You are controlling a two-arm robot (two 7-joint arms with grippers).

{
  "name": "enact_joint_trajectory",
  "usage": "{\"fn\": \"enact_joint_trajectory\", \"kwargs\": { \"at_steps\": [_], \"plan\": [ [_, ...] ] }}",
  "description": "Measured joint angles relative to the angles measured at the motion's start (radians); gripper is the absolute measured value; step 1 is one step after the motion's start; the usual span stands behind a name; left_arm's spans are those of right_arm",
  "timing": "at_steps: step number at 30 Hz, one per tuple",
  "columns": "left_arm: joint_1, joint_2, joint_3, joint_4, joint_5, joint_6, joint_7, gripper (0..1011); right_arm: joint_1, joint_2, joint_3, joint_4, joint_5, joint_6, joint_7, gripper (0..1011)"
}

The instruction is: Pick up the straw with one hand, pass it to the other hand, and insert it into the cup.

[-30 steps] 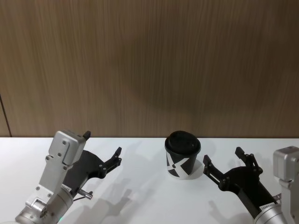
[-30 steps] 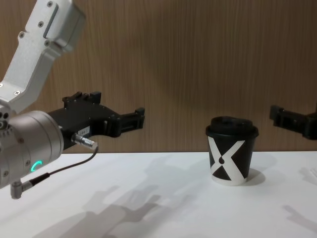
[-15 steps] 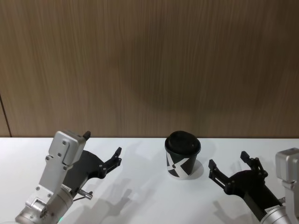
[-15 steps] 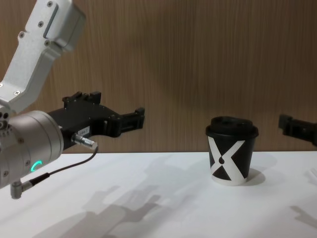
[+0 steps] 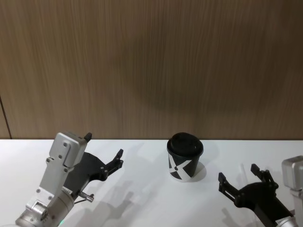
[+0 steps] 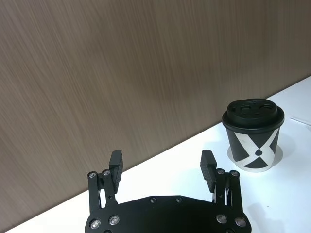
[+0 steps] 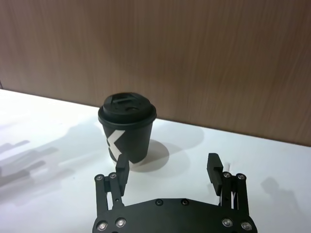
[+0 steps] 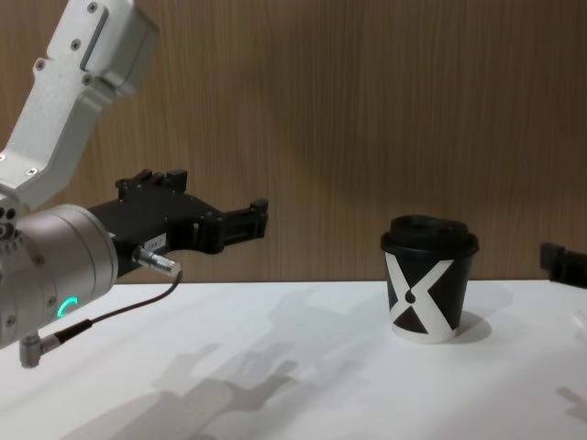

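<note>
Well, my left fingers [image 6: 115, 165] are spread wide with nothing between them, held above the tabletop [image 5: 142, 189] and pointing toward the cup [image 5: 184, 163] from its left, well apart from it. My right fingers [image 7: 214, 167] are just as wide and just as empty, low at the right, with the cup in front of them and a strip of bare white surface between.

The cup stands upright near the wooden wall [image 5: 151, 71], lid on, its white X facing me. Where the straw lies I cannot tell, so I judge the pick-up as not yet begun.

To do it well, I should find the straw before I commit either hand. I would come down with the fingers straddling it across its length, not along it. A thin tube on a flat surface rolls easily, so I would close gently and squarely. I would also take it near one end, leaving plenty of free length for the other hand at the hand-over. And I must keep my approach clear of the cup, because it looks light enough to tip at a nudge.
</note>
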Motion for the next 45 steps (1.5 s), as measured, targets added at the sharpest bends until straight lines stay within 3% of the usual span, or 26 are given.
{"fn": "enact_joint_trajectory", "kwargs": {
  "at_steps": [13,29,37,45],
  "plan": [
    [0.0,0.0,0.0,0.0,0.0,0.0,0.0,1003,-0.046,-0.005,0.029,-0.022,0.019,0.066,-0.004,1001],
    [0.0,0.0,0.0,0.0,0.0,0.0,0.0,1003,-0.087,-0.049,0.081,-0.019,0.068,0.133,-0.025,1001],
    [0.0,0.0,0.0,0.0,0.0,0.0,0.0,1003,-0.098,-0.051,0.09,-0.017,0.069,0.15,-0.024,1001],
    [0.0,0.0,0.0,0.0,0.0,0.0,0.0,1003,-0.106,-0.031,0.088,-0.019,0.041,0.158,-0.014,1001]
  ]
}}
